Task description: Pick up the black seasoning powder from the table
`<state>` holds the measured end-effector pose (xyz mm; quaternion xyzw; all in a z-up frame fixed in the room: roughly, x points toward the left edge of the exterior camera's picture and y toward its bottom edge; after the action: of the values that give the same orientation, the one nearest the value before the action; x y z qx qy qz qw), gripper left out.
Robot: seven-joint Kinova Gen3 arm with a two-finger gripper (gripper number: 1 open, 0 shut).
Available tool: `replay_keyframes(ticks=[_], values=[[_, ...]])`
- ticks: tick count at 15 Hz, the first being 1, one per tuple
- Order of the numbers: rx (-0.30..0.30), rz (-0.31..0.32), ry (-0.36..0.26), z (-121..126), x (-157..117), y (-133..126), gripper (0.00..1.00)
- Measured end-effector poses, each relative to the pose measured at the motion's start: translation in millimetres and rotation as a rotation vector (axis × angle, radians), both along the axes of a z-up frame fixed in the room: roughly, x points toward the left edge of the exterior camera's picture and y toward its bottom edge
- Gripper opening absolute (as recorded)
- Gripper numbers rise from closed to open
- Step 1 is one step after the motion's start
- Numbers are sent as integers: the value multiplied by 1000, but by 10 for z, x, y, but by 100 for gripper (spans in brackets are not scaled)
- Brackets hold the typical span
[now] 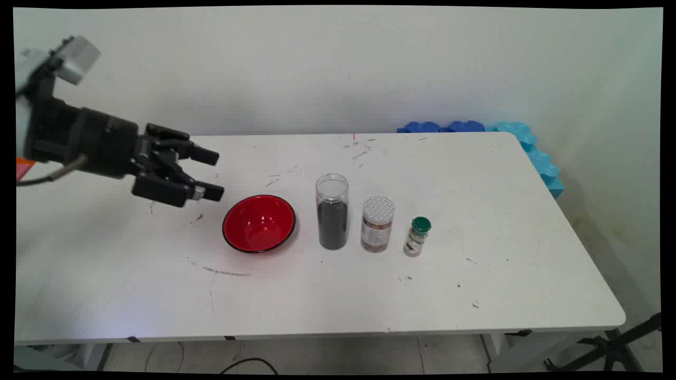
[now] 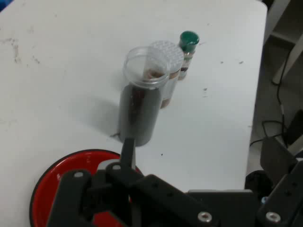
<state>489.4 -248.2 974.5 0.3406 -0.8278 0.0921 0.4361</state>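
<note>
My black gripper (image 1: 213, 174) hangs open above the table's left side, pointing right, with nothing between its fingers. Nearest to it is a red bowl (image 1: 259, 223) with a black rim, just right of and below the fingertips. Right of the bowl stand three things in a row: a tall clear jar (image 1: 332, 211) with dark contents and no lid, a shorter jar (image 1: 377, 224) with a white lid, and a small spice bottle (image 1: 417, 236) with a green cap. In the hand view the gripper (image 2: 202, 150) is above the bowl (image 2: 47, 189), with the tall jar (image 2: 140, 101), white-lidded jar (image 2: 171, 59) and spice bottle (image 2: 188, 47) beyond.
The white table (image 1: 475, 295) bears scuff marks. Blue foam pieces (image 1: 528, 142) line its far right corner. A black stand's legs (image 1: 607, 348) and a cable lie on the floor beneath the near edge.
</note>
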Motion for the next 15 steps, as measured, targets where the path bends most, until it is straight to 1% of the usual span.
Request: replay_keyframes(ticks=[4,7,12,15], values=[[-4,17,-30,-213,-25,-112,100],[1,31,-48,-318,-53,-222,100],[9,44,-60,-426,-192,-379,100],[14,53,-70,-533,-354,-511,100]])
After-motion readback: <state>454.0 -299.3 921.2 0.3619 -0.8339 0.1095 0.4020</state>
